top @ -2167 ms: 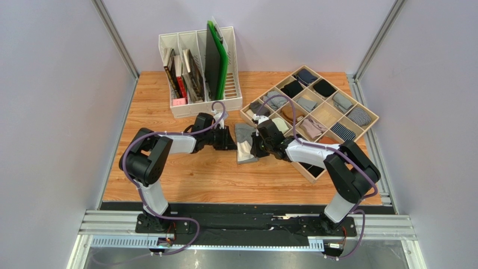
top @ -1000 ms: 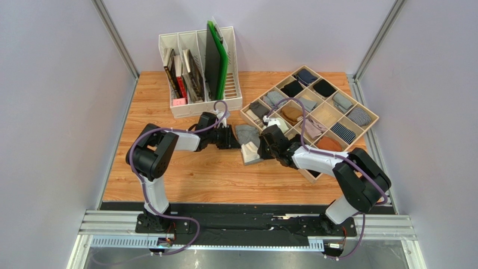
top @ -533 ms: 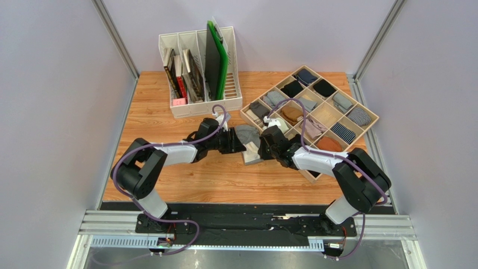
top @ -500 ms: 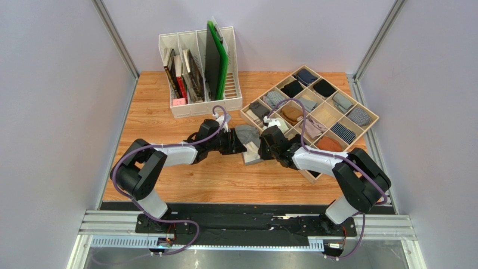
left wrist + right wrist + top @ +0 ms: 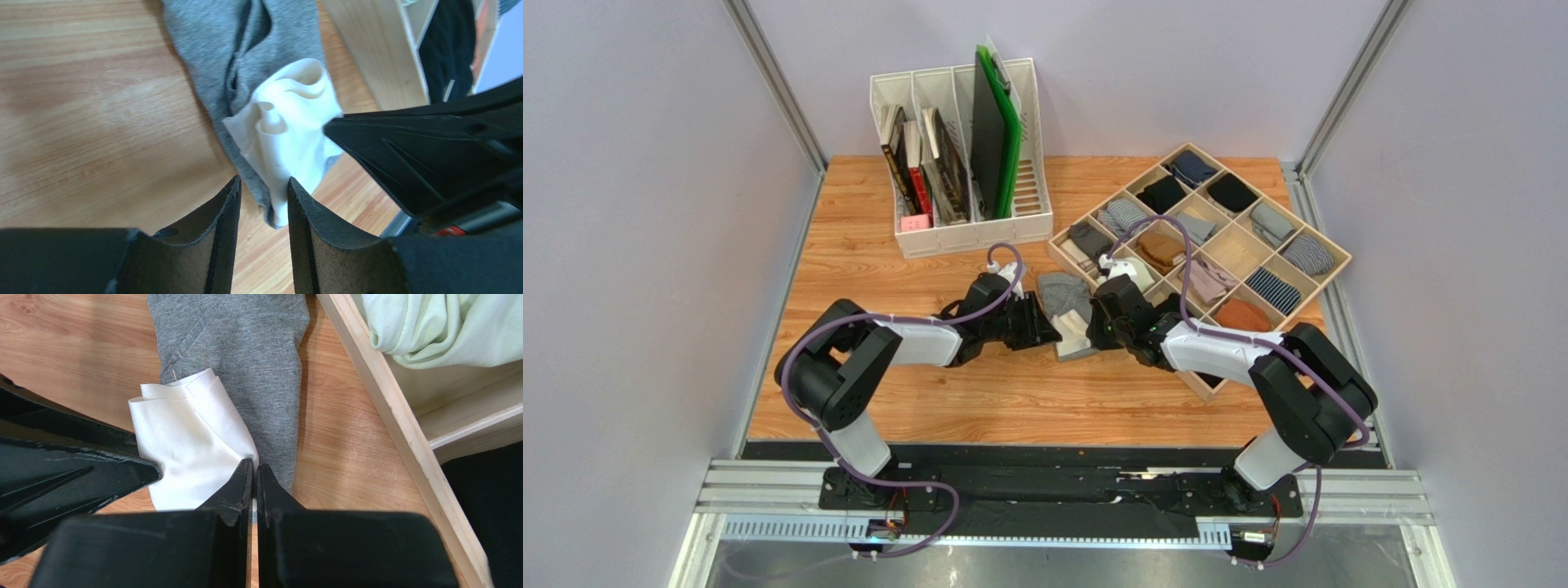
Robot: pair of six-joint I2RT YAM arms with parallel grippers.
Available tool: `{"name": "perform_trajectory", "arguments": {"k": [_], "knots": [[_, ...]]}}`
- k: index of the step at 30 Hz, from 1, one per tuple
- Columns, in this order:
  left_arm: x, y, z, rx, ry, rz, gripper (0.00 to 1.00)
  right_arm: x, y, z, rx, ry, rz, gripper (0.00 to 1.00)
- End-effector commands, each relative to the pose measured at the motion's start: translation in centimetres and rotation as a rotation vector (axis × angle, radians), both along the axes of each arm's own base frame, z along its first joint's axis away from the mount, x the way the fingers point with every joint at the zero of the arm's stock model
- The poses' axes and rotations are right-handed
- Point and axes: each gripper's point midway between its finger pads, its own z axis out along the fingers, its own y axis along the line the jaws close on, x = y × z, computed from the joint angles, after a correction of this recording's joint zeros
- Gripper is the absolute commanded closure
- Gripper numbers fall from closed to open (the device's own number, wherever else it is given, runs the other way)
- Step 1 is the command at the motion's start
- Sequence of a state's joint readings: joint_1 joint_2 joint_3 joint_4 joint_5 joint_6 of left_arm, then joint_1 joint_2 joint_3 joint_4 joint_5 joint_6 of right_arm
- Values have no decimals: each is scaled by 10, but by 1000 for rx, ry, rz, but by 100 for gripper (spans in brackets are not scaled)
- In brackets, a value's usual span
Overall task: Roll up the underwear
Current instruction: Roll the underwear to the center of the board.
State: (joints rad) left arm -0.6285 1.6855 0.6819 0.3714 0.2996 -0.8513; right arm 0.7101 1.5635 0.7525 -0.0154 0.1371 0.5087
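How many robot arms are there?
2. The left arm comes in from the left side of the table, and the right arm comes in from the right. Both meet at the underwear in the middle. None seem hidden.

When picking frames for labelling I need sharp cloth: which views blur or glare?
Left wrist: the underwear is fairly sharp, its white waistband nearly washed out, the left gripper soft up close. Right wrist: knit weave crisp, no glare. Top external: even light, soft shadows, cloth small.
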Motion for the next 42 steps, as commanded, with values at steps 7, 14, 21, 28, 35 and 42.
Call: {"name": "perform_trajectory", "arguments": {"k": [7,14,21,28,35,42], "knots": [[15,3,-12,43,-6,66,66,7,14,18,63,-46,11,99],[15,0,-23,60,4,35,73,11,22,40,59,-100,90,66],[15,-2,-24,56,7,22,76,27,35,60,51,-175,163,62],[12,-2,-26,56,18,12,76,42,44,47,17,-157,205,58],[11,-4,-25,50,22,6,77,40,46,28,-8,-113,221,58],[11,-3,-25,52,24,6,77,42,38,16,-48,-107,205,58]]}}
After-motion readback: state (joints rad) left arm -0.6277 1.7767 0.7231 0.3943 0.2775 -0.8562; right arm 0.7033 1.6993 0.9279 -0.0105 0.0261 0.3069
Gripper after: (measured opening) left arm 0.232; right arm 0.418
